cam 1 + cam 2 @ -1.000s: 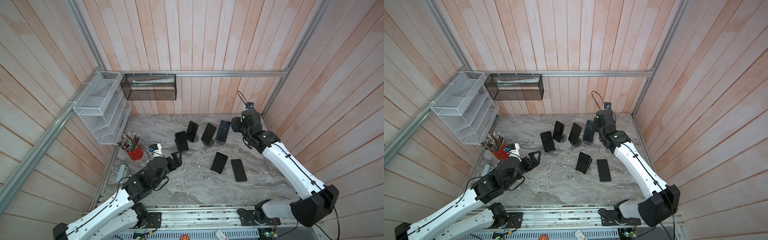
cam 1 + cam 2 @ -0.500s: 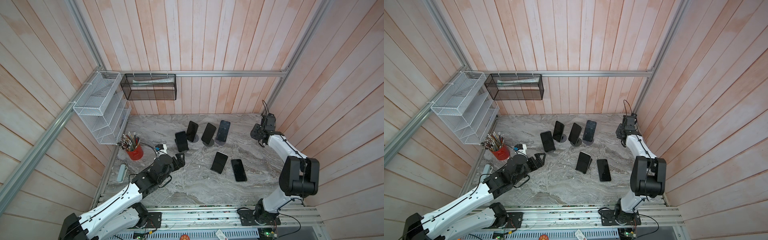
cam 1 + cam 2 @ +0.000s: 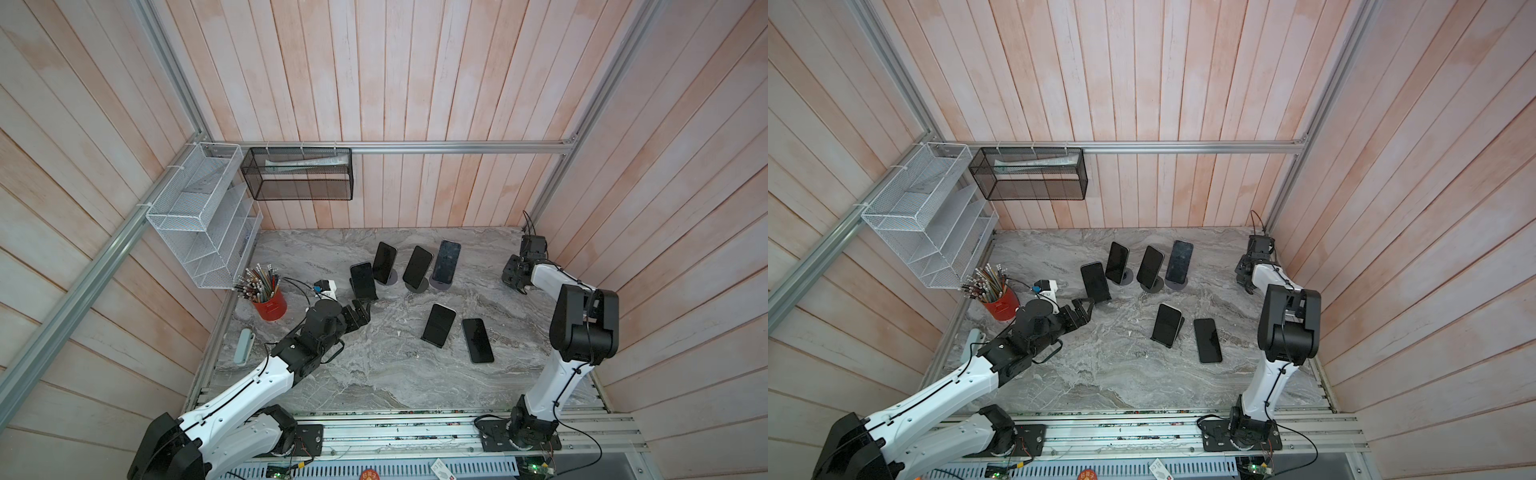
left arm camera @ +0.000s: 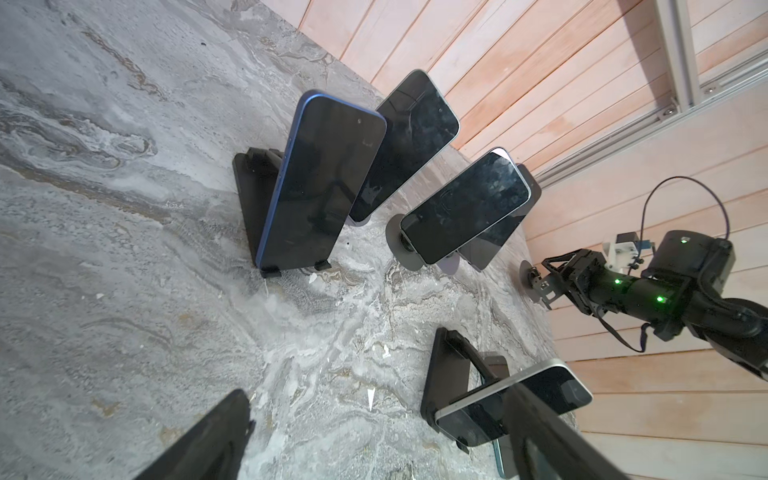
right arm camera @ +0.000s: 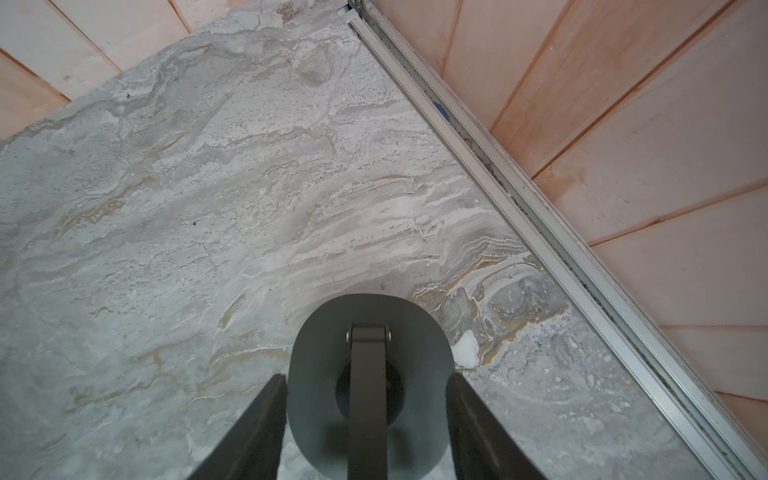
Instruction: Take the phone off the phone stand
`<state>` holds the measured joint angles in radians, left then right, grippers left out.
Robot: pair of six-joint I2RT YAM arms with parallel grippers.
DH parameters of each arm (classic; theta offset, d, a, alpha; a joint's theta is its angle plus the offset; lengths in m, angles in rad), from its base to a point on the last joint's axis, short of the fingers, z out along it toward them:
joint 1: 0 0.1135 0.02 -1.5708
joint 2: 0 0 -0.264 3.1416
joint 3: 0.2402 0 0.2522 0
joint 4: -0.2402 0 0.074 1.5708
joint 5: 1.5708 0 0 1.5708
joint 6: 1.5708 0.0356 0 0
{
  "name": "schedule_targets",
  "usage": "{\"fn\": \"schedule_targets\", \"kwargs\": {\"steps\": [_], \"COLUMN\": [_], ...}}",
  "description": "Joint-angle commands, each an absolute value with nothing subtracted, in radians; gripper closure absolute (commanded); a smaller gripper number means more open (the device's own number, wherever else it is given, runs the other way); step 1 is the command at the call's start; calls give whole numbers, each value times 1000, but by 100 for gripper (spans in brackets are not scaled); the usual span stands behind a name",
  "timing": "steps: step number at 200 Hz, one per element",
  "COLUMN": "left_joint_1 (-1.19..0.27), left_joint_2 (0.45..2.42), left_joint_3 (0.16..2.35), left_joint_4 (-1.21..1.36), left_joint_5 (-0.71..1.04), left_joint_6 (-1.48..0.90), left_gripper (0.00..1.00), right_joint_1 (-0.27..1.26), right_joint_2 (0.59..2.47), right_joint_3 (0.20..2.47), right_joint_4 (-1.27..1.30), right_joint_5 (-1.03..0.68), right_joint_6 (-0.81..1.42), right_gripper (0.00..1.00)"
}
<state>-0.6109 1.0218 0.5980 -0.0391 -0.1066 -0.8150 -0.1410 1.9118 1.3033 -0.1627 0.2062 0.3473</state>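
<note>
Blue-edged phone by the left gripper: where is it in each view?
In a top view: blue-edged phone, left of centre, just beyond the left gripper.
In a top view: blue-edged phone, same place.
Left wrist: large, near the middle.
Right wrist: not in it; only table and a round stand in the right gripper.
Landmark: the phone on a round base just behind it, in both top views and the left wrist.

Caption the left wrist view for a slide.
Open left gripper faces a blue phone leaning in its black stand; beyond, the right gripper holds an empty grey stand.
</note>
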Motion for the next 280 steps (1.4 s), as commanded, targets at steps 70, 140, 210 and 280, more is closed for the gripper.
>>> {"fn": "schedule_targets", "kwargs": {"steps": [70, 140, 210, 280], "left_joint_1": [-329, -316, -316, -366], "left_joint_2": [1275, 1270, 1314, 1276], "left_joint_3": [784, 790, 790, 772], "left_joint_4": [-165, -140, -126, -57], "left_joint_5": [329, 370, 415, 380], "left_joint_6": [-630, -586, -603, -723], "left_gripper": [4, 5, 7, 9], "right_joint_1": [-150, -144, -77, 35], "right_joint_2": [1976, 1832, 1508, 1312], "right_joint_3": [1372, 1468, 1250, 844], "right_joint_4": [-218, -359, -298, -147], "right_joint_5": [174, 254, 136, -138], "right_joint_6": [366, 328, 322, 474], "right_gripper": [20, 13, 55, 95]}}
